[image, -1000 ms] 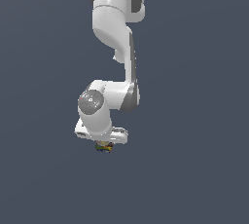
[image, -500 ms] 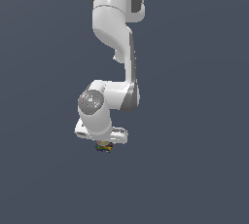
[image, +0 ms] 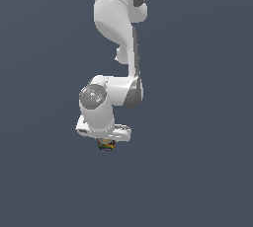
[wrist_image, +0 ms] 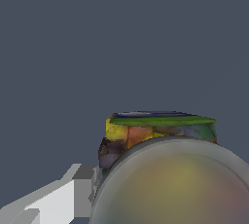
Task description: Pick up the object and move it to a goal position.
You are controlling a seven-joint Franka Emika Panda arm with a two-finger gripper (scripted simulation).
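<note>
The object (image: 106, 145) is a tiny squat item with dark sides flecked green, red and yellow. It sits right under the white hand of my gripper (image: 106, 147) in the exterior view. In the wrist view the object (wrist_image: 160, 135) is very close, and its round grey-tan top fills the near part of the picture. One pale finger (wrist_image: 68, 196) lies against its side; the other finger is hidden behind the object. The jaws look closed on the object. I cannot tell whether it touches the ground.
The white arm (image: 118, 18) reaches down from the top of the exterior view, with its wrist (image: 96, 97) just above the hand. All around is a plain dark grey-blue surface with no other objects or edges in view.
</note>
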